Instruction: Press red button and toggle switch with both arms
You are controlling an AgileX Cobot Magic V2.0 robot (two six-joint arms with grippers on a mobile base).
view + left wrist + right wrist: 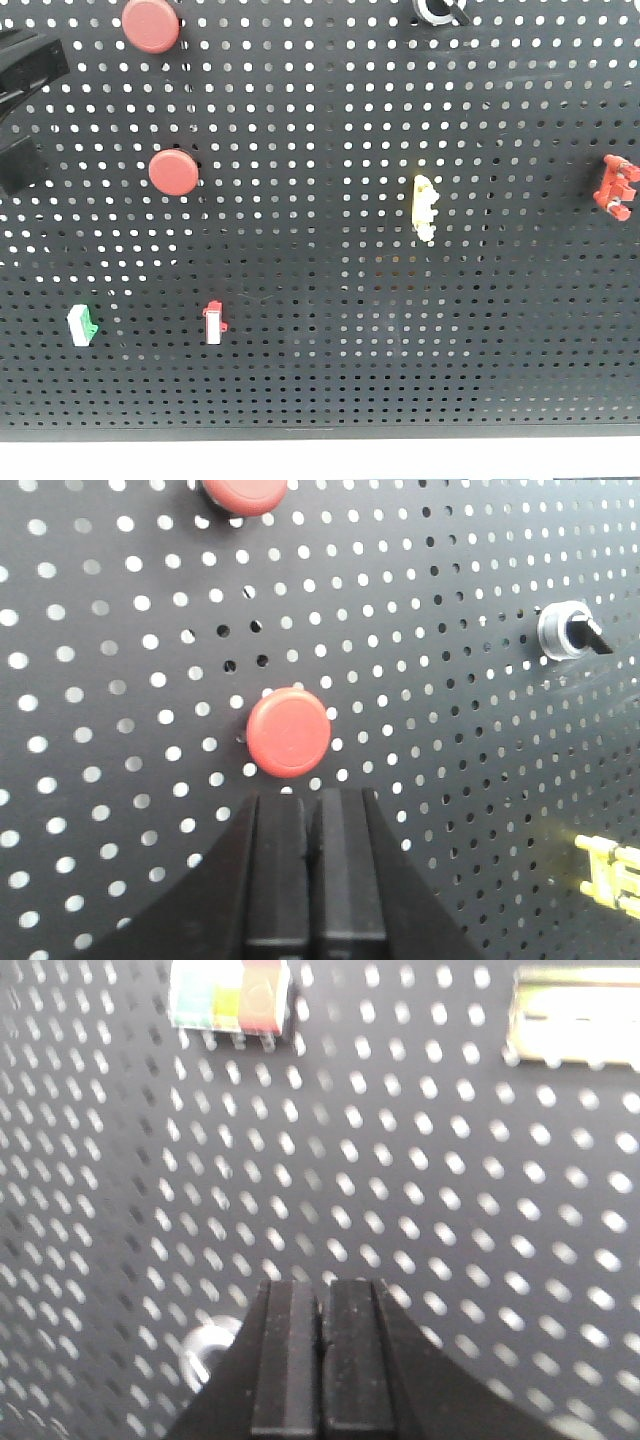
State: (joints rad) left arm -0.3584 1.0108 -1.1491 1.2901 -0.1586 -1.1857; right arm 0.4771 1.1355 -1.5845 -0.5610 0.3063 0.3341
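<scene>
Two round red buttons sit on the black pegboard, one at the top and one lower. In the left wrist view my left gripper is shut and empty, its tips just below the lower red button, not visibly touching it. Part of the black left arm shows at the left edge of the front view. My right gripper is shut and empty, close to the pegboard. A blurred silvery round fitting lies just left of its fingers; I cannot tell whether it is the toggle switch.
Also on the board: a black rotary knob, a yellow switch, a red clip, a green-white switch and a red-white switch. The right wrist view shows a coloured block and a silver plate.
</scene>
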